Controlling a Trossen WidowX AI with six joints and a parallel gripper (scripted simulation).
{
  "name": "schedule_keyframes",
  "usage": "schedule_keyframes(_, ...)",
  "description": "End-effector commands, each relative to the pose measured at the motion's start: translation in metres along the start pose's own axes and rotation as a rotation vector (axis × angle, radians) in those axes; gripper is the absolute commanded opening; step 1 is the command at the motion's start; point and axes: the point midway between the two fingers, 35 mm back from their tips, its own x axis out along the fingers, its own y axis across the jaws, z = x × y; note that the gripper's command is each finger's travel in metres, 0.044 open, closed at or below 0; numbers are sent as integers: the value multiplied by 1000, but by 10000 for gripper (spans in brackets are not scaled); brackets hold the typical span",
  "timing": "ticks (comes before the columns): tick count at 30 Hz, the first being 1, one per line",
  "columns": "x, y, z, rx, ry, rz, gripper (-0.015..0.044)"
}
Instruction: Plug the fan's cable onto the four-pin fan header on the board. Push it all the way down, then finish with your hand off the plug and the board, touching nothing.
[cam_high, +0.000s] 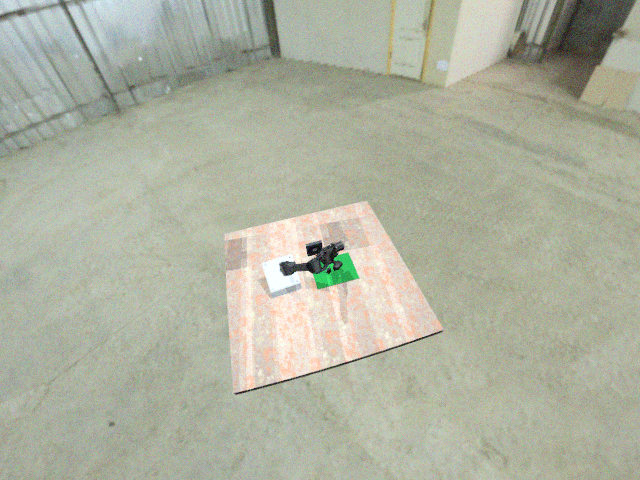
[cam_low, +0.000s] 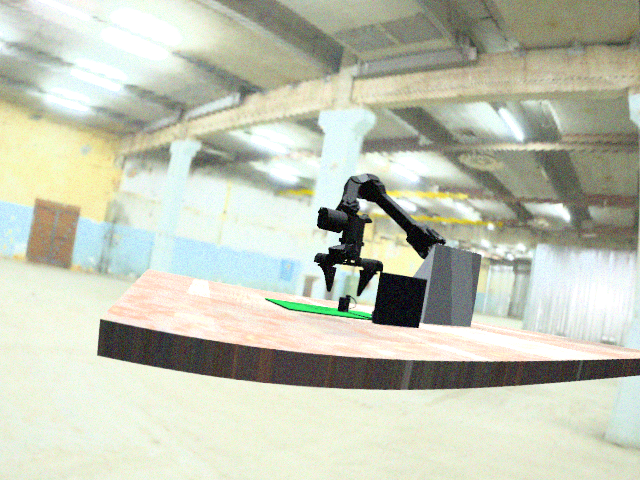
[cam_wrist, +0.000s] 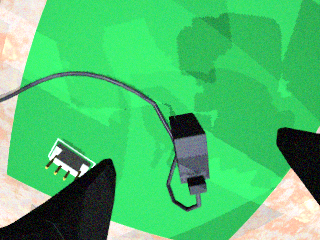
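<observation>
The green board (cam_high: 347, 277) (cam_low: 305, 308) (cam_wrist: 145, 50) lies flat on the table. The fan's dark plug (cam_low: 343, 303) (cam_wrist: 192, 155) sits on the board, well to the right of the header in the wrist view. The thin grey cable (cam_wrist: 77, 73) runs in from the left and loops round to a small block at the plug's lower end. The white fan header (cam_wrist: 71, 157) has bare gold pins, and the left finger partly hides it. My gripper (cam_low: 344, 292) (cam_wrist: 198, 152) is wide open and empty, above the plug with one finger to each side, not touching it.
The black fan (cam_high: 313, 248) (cam_low: 399, 299) stands beside the board. The arm's base block (cam_high: 281, 281) (cam_low: 449, 286) looks white from above and grey in the exterior view. The board and blocks rest on the pink mottled table (cam_high: 289, 341) (cam_low: 217, 330).
</observation>
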Motion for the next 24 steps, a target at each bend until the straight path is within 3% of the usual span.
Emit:
schedule_keyframes(1,8,2,-2,-13,10,-1,440)
schedule_keyframes(24,38,2,-4,-13,12,-4,440)
